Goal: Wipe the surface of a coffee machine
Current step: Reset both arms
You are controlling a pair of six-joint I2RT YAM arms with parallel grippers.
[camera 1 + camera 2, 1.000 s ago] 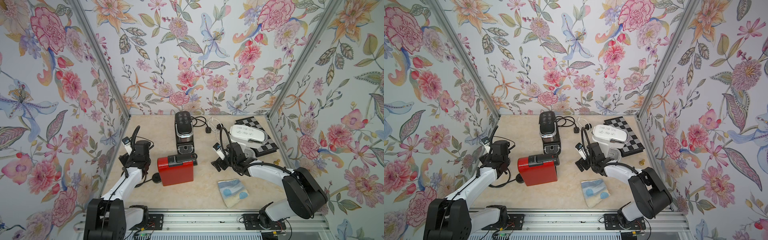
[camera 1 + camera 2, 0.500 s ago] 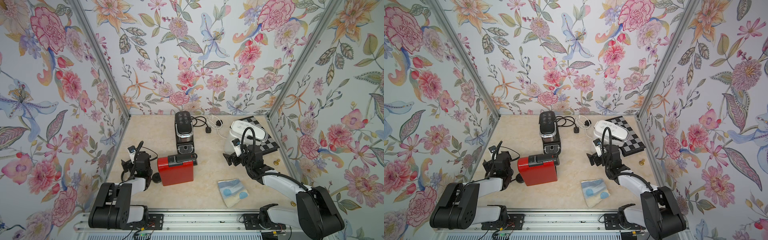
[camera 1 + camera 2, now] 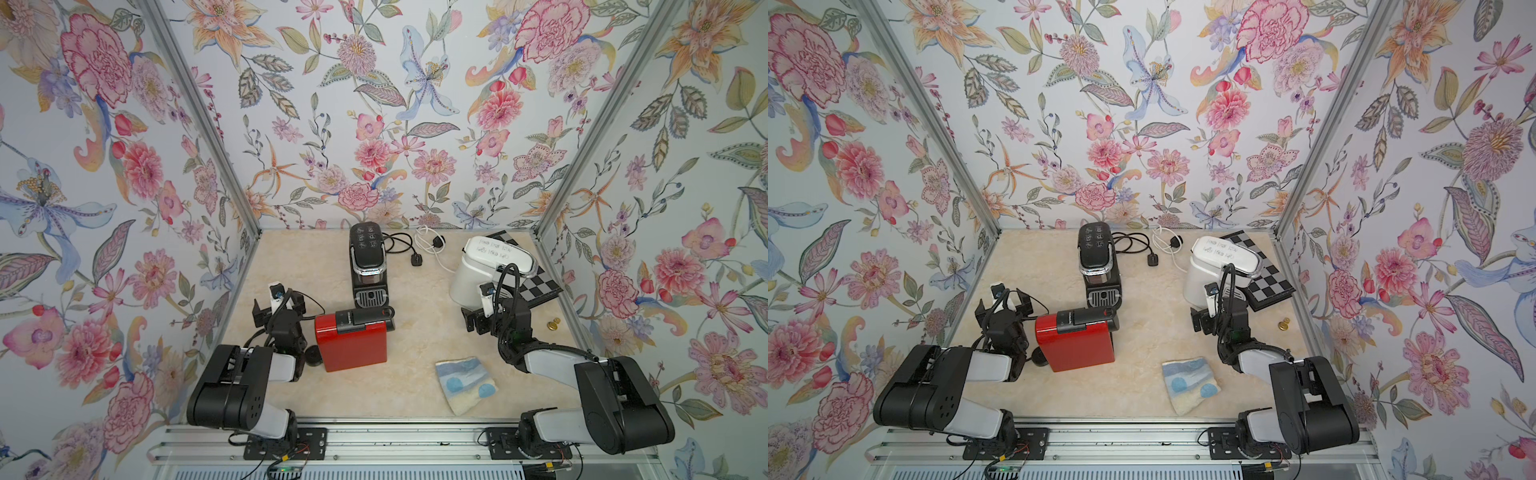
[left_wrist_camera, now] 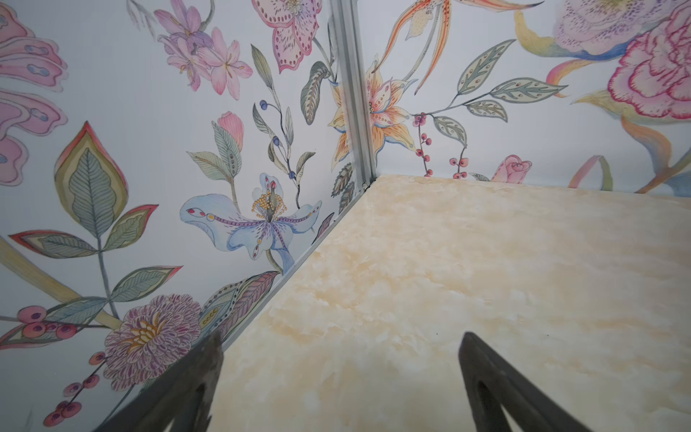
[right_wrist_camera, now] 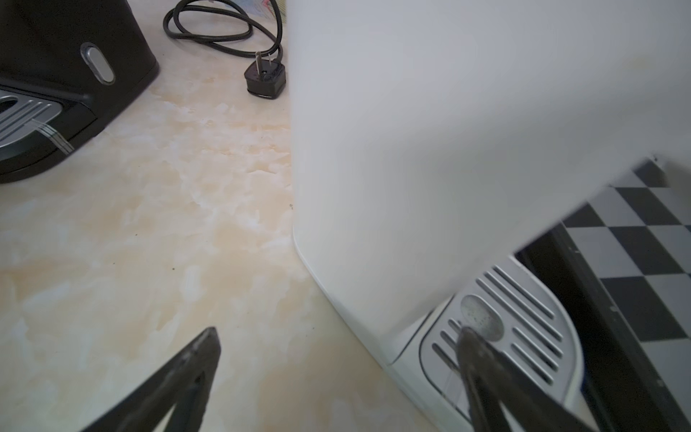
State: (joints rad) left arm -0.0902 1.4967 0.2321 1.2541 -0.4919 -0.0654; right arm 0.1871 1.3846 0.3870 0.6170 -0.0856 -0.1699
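Observation:
Three coffee machines stand on the marble-look table: a black one [image 3: 368, 266] at the back middle, a red one [image 3: 351, 347] in front of it, and a white one [image 3: 486, 270] at the back right. A blue-and-cream cloth [image 3: 465, 382] lies flat near the front, right of the red machine, with nothing holding it. My left gripper [image 3: 277, 307] hovers open just left of the red machine, facing the back left corner with only bare table between its fingers [image 4: 341, 336]. My right gripper [image 3: 482, 318] is open beside the white machine's front; one fingertip overlaps its drip grille [image 5: 516, 329].
A chessboard [image 3: 536, 282] lies under and behind the white machine. Black cable [image 3: 399, 245] and white cable [image 3: 430, 243] coil at the back wall. A small brass piece [image 3: 552, 324] sits by the right wall. A black plug [image 3: 312, 356] lies at the red machine's left side.
Both arms have folded back toward the front rail. The right gripper moved right, from the table's middle to the white machine. The left gripper drew slightly nearer and beside the red machine.

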